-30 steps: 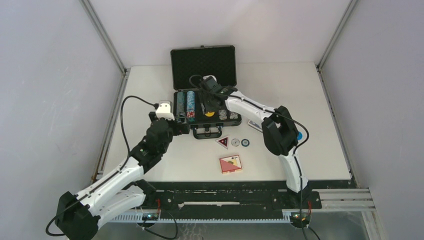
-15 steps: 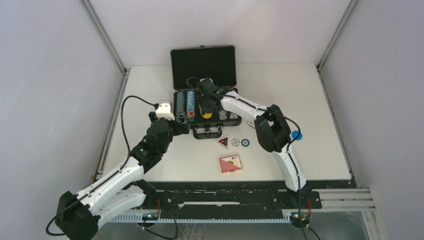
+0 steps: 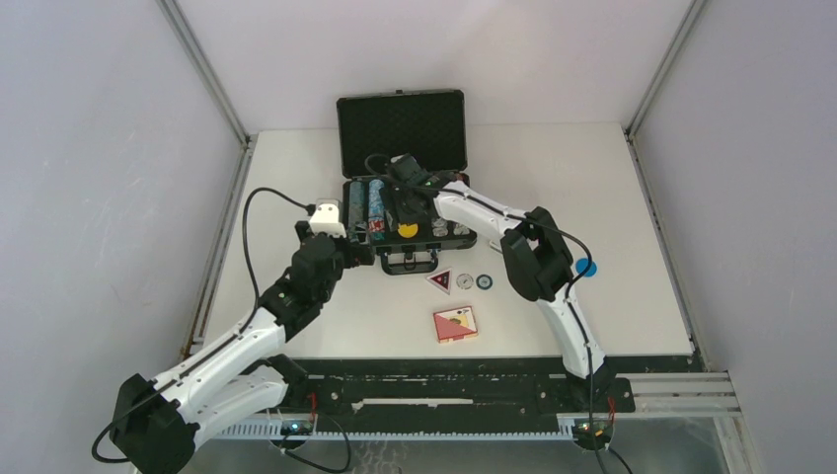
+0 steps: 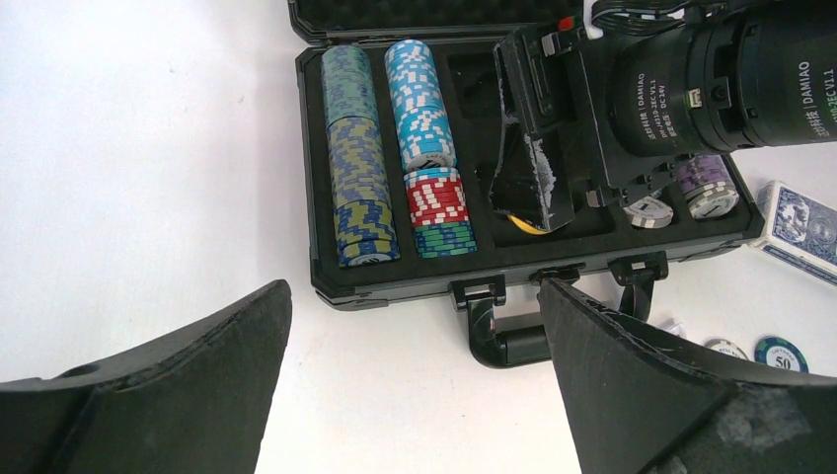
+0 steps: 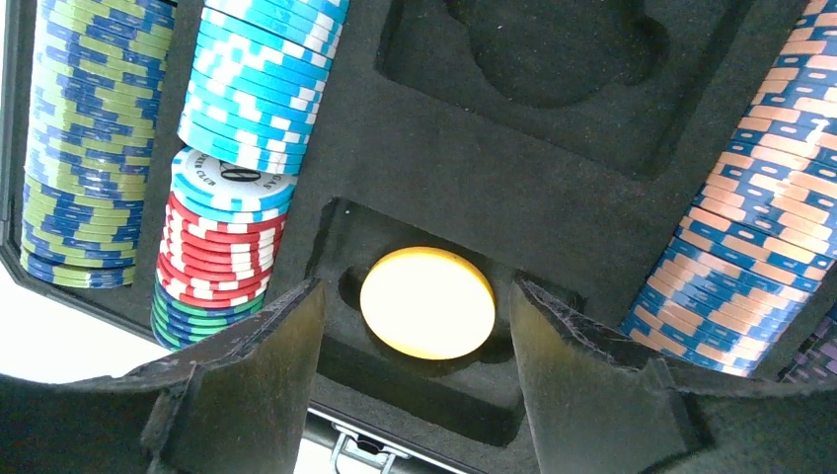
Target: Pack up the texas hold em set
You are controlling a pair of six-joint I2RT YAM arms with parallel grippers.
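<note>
The black briefcase lies open, its foam lid up at the back. Rows of poker chips fill its left side. More rows show in the right wrist view. A yellow round button lies in a foam recess in the middle. My right gripper is open, just above the button, one finger on each side. My left gripper is open and empty over the table by the case's near left corner.
On the table in front of the case lie a triangular button, two small round chips, and a red card deck. A blue deck lies right of the case. A blue disc lies by the right arm. The case handle points toward me.
My right gripper has come down a little toward the yellow button in its recess. The right elbow has swung left. The left arm has barely moved.
</note>
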